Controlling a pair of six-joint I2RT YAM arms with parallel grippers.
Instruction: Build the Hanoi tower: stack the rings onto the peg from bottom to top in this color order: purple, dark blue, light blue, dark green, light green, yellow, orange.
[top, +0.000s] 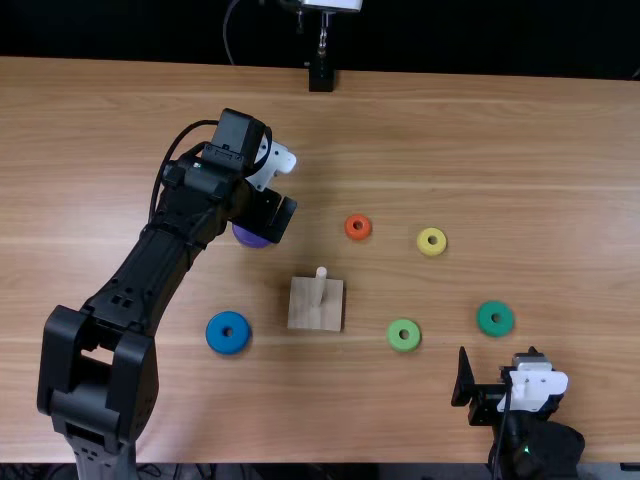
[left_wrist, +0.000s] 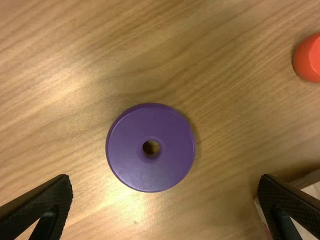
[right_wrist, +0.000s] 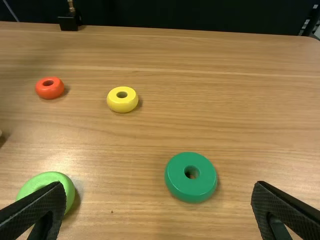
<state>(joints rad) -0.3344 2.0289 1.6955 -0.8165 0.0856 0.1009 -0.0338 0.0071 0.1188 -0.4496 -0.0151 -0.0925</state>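
Left pincer (left_wrist: 166, 179) and right pincer (right_wrist: 158, 185) are spread; the likely light, stiff purple ring (left_wrist: 151, 172) is best gripped by its rim.

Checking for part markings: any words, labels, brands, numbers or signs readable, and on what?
No readable text.
Purple ring, blue ring, orange ring, yellow ring, light green ring, dark green ring: no print seen.
Wooden block and peg: none seen.
Left arm: tiny marks, too small to tell if print.
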